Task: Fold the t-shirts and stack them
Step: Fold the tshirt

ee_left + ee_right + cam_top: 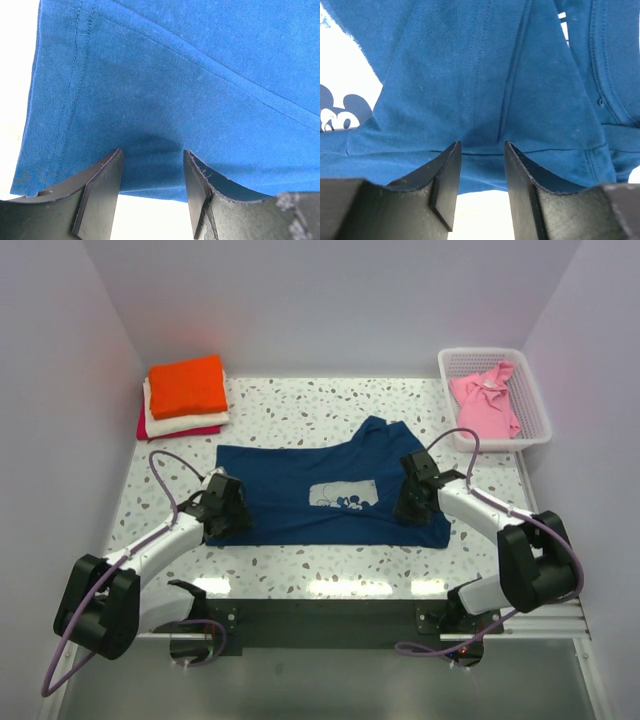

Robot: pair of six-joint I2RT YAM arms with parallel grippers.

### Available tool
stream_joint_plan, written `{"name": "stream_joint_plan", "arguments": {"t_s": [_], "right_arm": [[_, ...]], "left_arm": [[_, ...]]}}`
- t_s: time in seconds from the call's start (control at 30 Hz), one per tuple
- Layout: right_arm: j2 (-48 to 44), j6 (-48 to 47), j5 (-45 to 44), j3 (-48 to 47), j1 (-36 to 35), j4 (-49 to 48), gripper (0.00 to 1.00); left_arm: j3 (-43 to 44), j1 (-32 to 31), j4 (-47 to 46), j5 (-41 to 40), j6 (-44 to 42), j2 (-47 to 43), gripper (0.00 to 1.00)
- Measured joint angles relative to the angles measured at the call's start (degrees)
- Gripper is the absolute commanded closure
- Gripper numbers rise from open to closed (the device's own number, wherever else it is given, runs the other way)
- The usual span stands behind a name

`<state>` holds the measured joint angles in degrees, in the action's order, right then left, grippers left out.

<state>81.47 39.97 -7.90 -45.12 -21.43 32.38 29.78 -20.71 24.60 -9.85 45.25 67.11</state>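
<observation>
From the top camera I see the navy t-shirt (290,485) partly folded in the middle of the speckled table (300,415), its white chest graphic (345,495) facing up and one part folded over near the far right. The left gripper (228,512) sits at the shirt's left edge and the right gripper (412,495) on its right side. At the far left corner, a folded orange tee (188,385) tops a cream one (185,423) and a magenta one (150,428). A pink tee (485,400) lies crumpled in the white basket (540,410) at the far right.

On my left wrist view, the left gripper (152,160) has its jaws parted. The navy t-shirt (175,75) hem lies across the gap at the tips, not pinched.

On my right wrist view, the right gripper (482,150) also has its jaws apart, straddling a folded edge of the navy t-shirt (470,75). Bare table shows between the fingers (445,185).
</observation>
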Motion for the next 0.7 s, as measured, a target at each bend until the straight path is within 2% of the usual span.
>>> {"name": "stream_joint_plan", "arguments": {"t_s": [0.1,0.33,0.5,0.7], "right_arm": [[0.7,0.4,0.0,0.0,-0.3,-0.5,0.63],[2.7,1.1,0.0,0.0,-0.4,-1.3,0.81],[3.2,1.2,-0.1,-0.1,-0.4,-1.6,0.98],[3.3,1.2,0.0,-1.6,-0.4,-1.1,1.00]], "left_arm": [[0.0,0.0,0.0,0.0,0.0,0.0,0.44],[0.0,0.0,0.1,0.0,0.0,0.0,0.44],[0.0,0.0,0.1,0.0,0.0,0.0,0.44],[0.0,0.0,0.1,0.0,0.0,0.0,0.44]]}}
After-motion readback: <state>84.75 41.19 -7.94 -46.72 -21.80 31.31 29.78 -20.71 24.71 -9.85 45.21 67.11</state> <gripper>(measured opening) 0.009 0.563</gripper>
